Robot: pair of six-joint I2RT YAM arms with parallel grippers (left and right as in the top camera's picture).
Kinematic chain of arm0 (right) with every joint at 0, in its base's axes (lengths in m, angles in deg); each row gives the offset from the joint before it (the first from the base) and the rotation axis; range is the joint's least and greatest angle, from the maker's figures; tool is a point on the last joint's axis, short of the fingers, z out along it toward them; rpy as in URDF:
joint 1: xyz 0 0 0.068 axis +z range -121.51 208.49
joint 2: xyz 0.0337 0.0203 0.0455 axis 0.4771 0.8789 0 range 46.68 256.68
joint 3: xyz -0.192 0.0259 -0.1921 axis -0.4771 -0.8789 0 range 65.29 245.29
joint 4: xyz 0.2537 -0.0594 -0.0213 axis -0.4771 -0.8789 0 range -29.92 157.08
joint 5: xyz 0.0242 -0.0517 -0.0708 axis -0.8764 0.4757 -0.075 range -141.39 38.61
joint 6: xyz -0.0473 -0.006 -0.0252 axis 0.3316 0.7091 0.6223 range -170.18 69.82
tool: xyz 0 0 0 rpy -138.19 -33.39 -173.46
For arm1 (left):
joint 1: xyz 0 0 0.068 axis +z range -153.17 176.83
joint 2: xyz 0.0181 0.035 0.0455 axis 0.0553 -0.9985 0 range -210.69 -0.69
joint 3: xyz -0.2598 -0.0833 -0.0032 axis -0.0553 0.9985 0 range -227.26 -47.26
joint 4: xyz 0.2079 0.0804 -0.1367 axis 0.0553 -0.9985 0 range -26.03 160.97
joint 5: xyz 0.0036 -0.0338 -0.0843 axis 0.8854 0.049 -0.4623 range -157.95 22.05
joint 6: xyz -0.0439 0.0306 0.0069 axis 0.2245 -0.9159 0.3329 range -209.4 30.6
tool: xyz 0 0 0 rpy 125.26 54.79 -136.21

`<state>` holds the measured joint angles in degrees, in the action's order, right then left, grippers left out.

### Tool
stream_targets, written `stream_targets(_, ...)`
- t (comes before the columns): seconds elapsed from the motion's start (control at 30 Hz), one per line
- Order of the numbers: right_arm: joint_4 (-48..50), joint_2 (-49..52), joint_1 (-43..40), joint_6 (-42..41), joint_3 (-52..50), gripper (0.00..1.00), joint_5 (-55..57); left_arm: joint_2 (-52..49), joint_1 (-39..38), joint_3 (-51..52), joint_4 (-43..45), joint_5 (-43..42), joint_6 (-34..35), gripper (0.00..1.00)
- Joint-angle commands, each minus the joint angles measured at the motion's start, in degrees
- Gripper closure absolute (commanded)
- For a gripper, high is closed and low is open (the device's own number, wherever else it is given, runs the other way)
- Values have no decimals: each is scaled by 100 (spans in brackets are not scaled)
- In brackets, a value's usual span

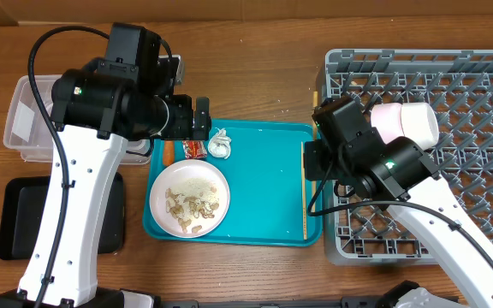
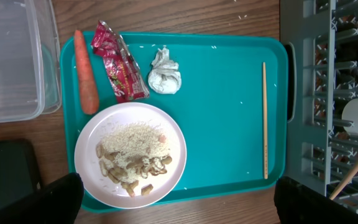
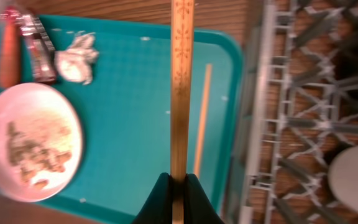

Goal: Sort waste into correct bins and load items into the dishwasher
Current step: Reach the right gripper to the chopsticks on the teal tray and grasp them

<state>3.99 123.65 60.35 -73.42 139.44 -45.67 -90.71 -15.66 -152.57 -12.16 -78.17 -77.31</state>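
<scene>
Two views split the pair — the right wrist camera alone plainly shows a chopstick (image 3: 181, 87) clamped near its middle in the closed right fingers (image 3: 160, 202), reaching over the teal tray (image 3: 135, 93). The second chopstick (image 2: 265, 118) lies by the tray's right edge. Left fingers (image 2: 55, 199) hang wide apart, empty, above plate (image 2: 129, 111), carrot (image 2: 86, 71), wrapper (image 2: 120, 62) and tissue (image 2: 165, 74). Wooden desk (image 1: 264, 77) — grey rack (image 1: 452, 94) at right.

Overhead camera: fixed high, looking straight down on the worktop (image 1: 255, 77). Left wrist camera: nearer, facing down on the full teal tray (image 1: 264, 188) and the edge of the grey rack (image 1: 469, 171). Right wrist camera: nearest, above the tray's right side. All share tray and rack edge.
</scene>
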Motion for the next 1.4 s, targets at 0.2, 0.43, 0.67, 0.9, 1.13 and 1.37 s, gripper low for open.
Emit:
stream_targets(0.2,197,-68,-684,407,125,96,1005,0,0,-83,2,55,79,0)
stream_targets(0.43,367,166,-1523,1272,125,96,332,0,0,-83,2,55,79,0)
stream_targets(0.67,385,807,-1773,2168,120,96,-361,0,0,-83,2,57,79,0)
stream_targets(0.9,212,1241,-1633,1620,120,59,177,0,9,-83,2,55,79,0)
stream_targets(1.13,79,730,-1248,1357,170,51,-461,0,-7,-83,2,55,79,0)
stream_targets(1.37,98,776,20,1134,-92,50,-632,0,2,-83,2,57,76,0)
